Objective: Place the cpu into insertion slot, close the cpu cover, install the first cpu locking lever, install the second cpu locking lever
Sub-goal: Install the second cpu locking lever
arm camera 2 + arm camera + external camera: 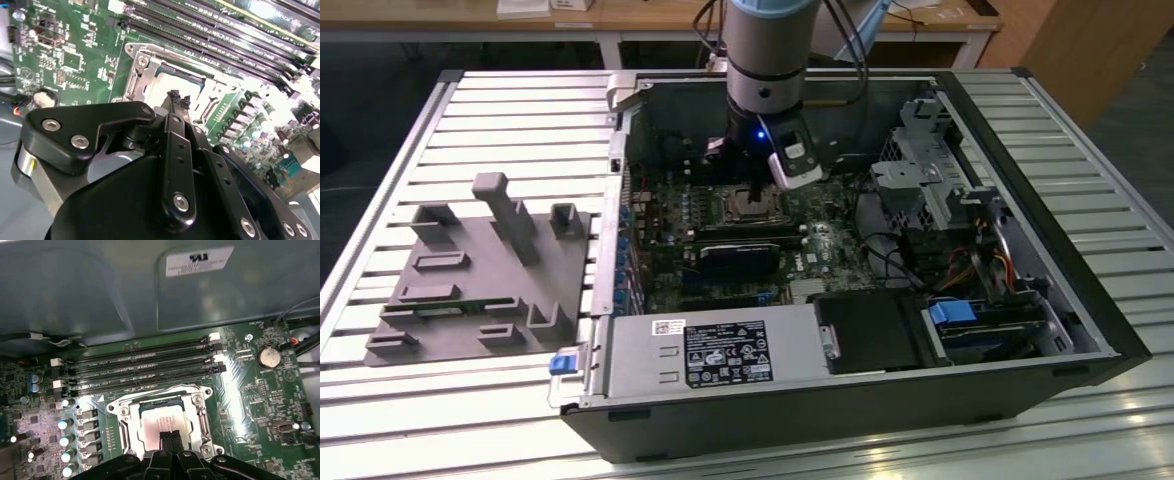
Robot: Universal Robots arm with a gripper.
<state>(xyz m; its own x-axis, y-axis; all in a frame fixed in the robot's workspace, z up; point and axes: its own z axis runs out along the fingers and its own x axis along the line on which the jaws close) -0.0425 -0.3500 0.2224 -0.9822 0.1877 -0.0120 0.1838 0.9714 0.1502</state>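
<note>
The cpu (156, 421), a square chip with a dull silver top, lies flat in the insertion slot (126, 431) on the green motherboard. The cpu cover (120, 407), a silvery frame, appears to lie down around the chip. My gripper (170, 436) hangs just above the chip's edge with its two black fingertips pressed together and nothing between them. In the second wrist view the fingertips (175, 96) stand over the cpu (172, 82) and the slot's metal rim (136, 75). In the exterior view the gripper (747, 188) is inside the open computer case, over the slot (755, 206).
Long black memory slots (145, 362) run beside the socket, and a coin battery (268, 357) is on the board. A black fan (740, 258), the power supply (707, 350) and a drive cage (927, 180) crowd the case. A grey fixture (480, 270) lies on the slatted table.
</note>
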